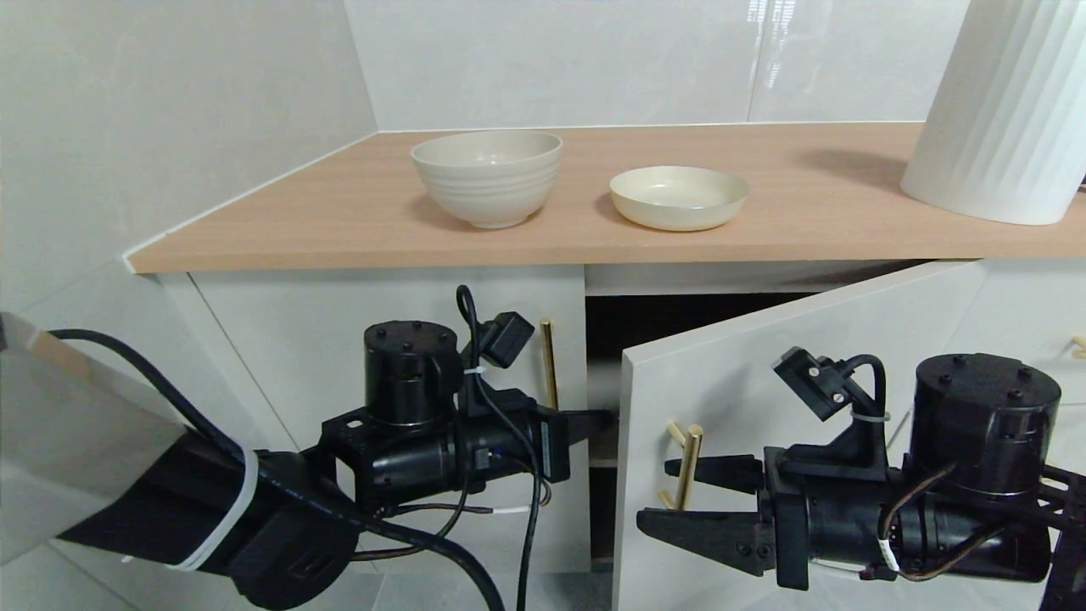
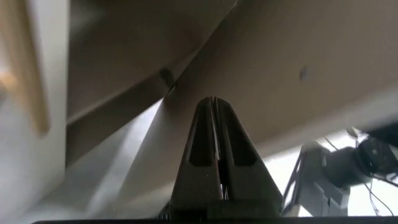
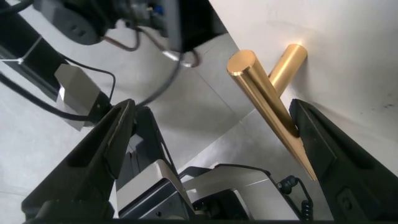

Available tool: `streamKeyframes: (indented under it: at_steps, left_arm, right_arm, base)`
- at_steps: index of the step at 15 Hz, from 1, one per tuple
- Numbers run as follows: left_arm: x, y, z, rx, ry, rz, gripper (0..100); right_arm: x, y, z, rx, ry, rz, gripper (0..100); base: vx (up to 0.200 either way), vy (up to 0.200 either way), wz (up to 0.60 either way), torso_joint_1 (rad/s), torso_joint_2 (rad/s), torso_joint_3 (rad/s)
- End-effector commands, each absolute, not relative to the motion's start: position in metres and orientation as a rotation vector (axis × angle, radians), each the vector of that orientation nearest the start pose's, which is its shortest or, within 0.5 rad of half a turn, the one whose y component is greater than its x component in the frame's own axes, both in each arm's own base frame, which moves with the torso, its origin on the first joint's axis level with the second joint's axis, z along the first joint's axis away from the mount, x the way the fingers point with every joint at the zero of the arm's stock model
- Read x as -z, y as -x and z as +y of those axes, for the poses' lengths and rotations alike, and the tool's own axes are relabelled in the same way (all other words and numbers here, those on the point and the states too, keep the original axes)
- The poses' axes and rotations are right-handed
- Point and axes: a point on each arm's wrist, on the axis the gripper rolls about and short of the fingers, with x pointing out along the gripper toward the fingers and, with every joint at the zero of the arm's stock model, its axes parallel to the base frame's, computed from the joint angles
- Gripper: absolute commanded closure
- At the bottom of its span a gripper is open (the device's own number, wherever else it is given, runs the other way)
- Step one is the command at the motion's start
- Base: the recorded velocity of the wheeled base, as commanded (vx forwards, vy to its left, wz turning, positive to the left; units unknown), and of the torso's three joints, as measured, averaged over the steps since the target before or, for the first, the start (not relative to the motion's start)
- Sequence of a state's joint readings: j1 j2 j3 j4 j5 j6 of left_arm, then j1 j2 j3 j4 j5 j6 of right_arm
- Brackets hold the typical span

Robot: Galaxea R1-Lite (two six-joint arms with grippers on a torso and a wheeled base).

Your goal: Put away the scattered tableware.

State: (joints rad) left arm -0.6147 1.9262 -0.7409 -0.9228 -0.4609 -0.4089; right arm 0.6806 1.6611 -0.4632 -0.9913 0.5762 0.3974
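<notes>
Brass handle [image 3: 267,99] sits between the spread right jaws, likely for swinging the cabinet door [image 1: 764,365]; left jaws, pinched together empty, nose its edge.

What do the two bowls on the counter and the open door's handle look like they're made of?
Ribbed bowl: likely glazed ceramic, soft sheen, thick rim. Shallow bowl: glossy, ceramic or melamine. Handle: brushed brass-coloured metal, bright highlights.
</notes>
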Motion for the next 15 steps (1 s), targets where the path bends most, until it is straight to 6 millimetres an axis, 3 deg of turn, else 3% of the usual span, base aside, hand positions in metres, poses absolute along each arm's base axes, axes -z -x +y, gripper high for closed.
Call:
streamKeyframes:
  at_steps: [1, 6, 8, 10, 12, 13, 15]
  left_arm:
    - [-0.117, -0.274, -0.213, 1.016, 0.342, 0.497, 100]
    - [-0.111, -0.272, -0.228, 1.054, 0.333, 0.508, 100]
    - [-0.114, -0.269, -0.228, 1.059, 0.333, 0.503, 100]
    - [-0.117, -0.269, -0.228, 1.061, 0.334, 0.495, 100]
    - [-0.116, -0.269, -0.228, 1.06, 0.333, 0.5, 100]
    - [-0.115, -0.269, -0.228, 1.059, 0.334, 0.502, 100]
    - [-0.115, -0.27, -0.229, 1.049, 0.358, 0.518, 100]
  right_arm:
    - [-0.143, -0.193, 0.172, -1.186, -0.331, 0.467, 0]
    - [-0.144, -0.203, 0.159, -1.126, -0.342, 0.446, 0]
    - [-0.155, -0.202, 0.143, -1.081, -0.351, 0.395, 0]
    - [-0.165, -0.189, 0.124, -1.041, -0.355, 0.387, 0]
    - [-0.172, -0.164, 0.109, -1.015, -0.352, 0.482, 0]
    - [-0.182, -0.15, 0.099, -1.001, -0.354, 0.489, 0]
    - [-0.201, -0.141, 0.084, -0.955, -0.347, 0.452, 0]
  base:
    - [0.0, 0.0, 0.0, 0.0, 0.0, 0.0]
    - [0.0, 0.0, 0.0, 0.0, 0.0, 0.0]
    - [0.0, 0.0, 0.0, 0.0, 0.0, 0.0]
    - [0.0, 0.0, 0.0, 0.0, 0.0, 0.0]
    - [0.0, 0.0, 0.0, 0.0, 0.0, 0.0]
    - [0.0, 0.0, 0.0, 0.0, 0.0, 0.0]
    - [0.0, 0.0, 0.0, 0.0, 0.0, 0.0]
